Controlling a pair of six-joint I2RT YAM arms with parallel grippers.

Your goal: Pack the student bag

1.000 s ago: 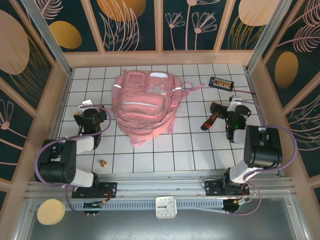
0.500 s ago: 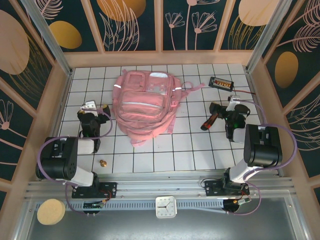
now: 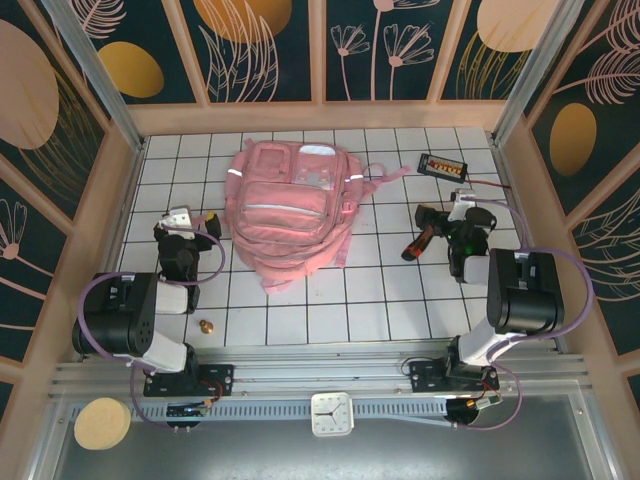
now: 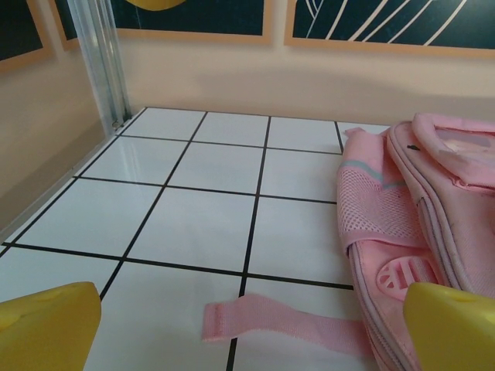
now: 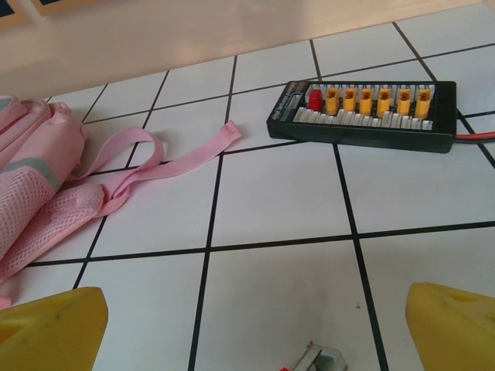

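The white tiled worktop [image 3: 380,300] carries everything. The student bag [image 3: 290,205] lies flat on it, front pockets up, in the far middle, between the two arms. Its loose strap [image 5: 155,166] trails over the tiles toward the right side. No opening shows in the bag from above, though the zips are too small to read.

The left pincer [image 4: 247,328] hangs low over the tiles just left of the bag with its yellow pads spread wide and nothing between them. A strap end [image 4: 271,317] lies on the tile ahead of it. The right pincer [image 5: 254,328] is as wide open and also empty, low over the tiles to the right of the bag.

Beyond it sits a black connector board [image 3: 443,166] with yellow and red plugs, and just beside it lies a red-and-black hand tool [image 3: 418,243]. A small brass piece [image 3: 207,325] rests near the left arm's base.

Packing looks barely begun — the loose things are all outside the bag. The next move probably calls for opening a compartment, with one pincer steadying the fabric while the other works the zip, before anything goes in.
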